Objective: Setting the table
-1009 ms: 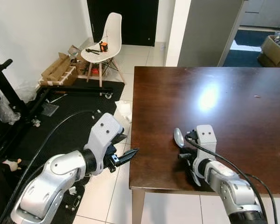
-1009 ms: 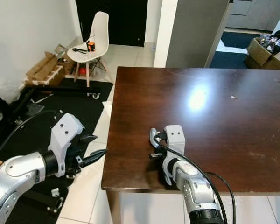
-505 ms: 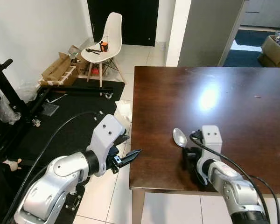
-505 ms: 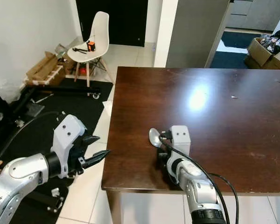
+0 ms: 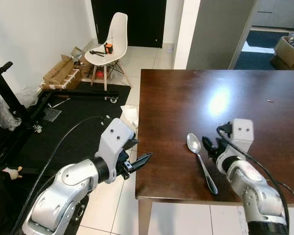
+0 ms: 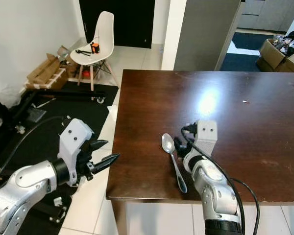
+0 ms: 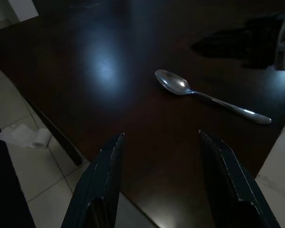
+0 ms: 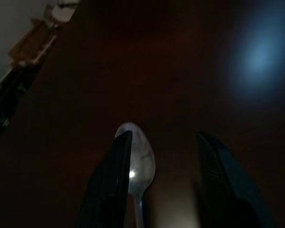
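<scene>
A silver spoon (image 5: 201, 164) lies flat on the dark wooden table (image 5: 235, 93), near its front edge, bowl pointing away from me. My right gripper (image 5: 211, 147) hovers just to the right of the spoon's bowl, open, with nothing held. In the right wrist view the spoon's bowl (image 8: 137, 161) shows between the two spread fingers (image 8: 109, 185). My left gripper (image 5: 142, 151) is open in the air off the table's left edge, over the tiled floor. It points at the spoon (image 7: 204, 95), which shows beyond its fingers (image 7: 104, 175).
A white chair (image 5: 112, 41) with small tools on its seat stands at the back left. Cardboard boxes (image 5: 63, 73), a black floor mat (image 5: 73, 127) with a black stand, and crumpled white paper (image 5: 129, 117) lie left of the table. A grey wall (image 5: 215, 29) rises behind it.
My right gripper has let go of the spoon and drawn off to the right. The spoon now lies flat on the table. My left gripper has edged slightly toward the table.
</scene>
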Motion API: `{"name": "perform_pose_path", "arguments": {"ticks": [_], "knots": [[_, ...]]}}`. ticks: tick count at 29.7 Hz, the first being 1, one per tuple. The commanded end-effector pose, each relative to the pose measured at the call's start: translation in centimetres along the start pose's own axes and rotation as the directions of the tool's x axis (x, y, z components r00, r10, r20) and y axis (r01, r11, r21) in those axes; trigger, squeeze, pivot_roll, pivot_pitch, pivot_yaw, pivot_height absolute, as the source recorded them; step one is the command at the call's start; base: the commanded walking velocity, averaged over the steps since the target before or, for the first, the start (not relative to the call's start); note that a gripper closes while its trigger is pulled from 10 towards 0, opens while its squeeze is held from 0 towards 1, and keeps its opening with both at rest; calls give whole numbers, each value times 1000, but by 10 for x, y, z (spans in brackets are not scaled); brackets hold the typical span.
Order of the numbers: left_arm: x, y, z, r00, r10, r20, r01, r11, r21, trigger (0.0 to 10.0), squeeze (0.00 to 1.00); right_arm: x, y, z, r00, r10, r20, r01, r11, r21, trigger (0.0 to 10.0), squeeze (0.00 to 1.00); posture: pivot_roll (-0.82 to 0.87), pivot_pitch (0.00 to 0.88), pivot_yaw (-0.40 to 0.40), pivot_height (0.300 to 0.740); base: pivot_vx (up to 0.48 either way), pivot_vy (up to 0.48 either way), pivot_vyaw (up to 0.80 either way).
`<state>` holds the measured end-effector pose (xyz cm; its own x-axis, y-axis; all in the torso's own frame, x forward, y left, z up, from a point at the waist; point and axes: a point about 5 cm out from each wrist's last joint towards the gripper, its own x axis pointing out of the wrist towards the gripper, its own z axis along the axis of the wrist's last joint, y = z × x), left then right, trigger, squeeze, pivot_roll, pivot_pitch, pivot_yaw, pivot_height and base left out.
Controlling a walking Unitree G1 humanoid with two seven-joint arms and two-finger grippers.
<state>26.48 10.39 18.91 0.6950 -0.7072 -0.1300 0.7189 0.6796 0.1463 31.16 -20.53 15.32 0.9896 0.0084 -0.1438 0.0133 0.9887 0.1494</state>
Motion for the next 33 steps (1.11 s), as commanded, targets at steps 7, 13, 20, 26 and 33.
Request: {"name": "perform_pose_path", "arguments": {"ticks": [7,13,20,26,33], "knots": [[6,5,1,998,61,22,-61,998,9,10000,0,-7,18,20,983,75,166,-59,993,-101,10000,0,-72,0,85,740,0,0,0],[3,20,-2,963,262,58,-256,962,-90,10000,0,-25,34,21,955,68,289,-36,993,-113,10000,0,-74,0,82,740,0,0,0],[-10,32,-16,911,411,21,-404,903,-143,10000,0,-38,25,18,944,6,331,42,989,-138,10000,0,-89,0,87,740,0,0,0],[-7,37,-18,872,488,28,-479,865,-153,10000,0,-37,28,17,938,1,347,52,988,-143,10000,0,-94,0,78,740,0,0,0],[-3,36,-18,867,498,34,-487,859,-158,10000,0,-34,32,17,938,8,348,45,989,-143,10000,0,-97,0,72,740,0,0,0]]}}
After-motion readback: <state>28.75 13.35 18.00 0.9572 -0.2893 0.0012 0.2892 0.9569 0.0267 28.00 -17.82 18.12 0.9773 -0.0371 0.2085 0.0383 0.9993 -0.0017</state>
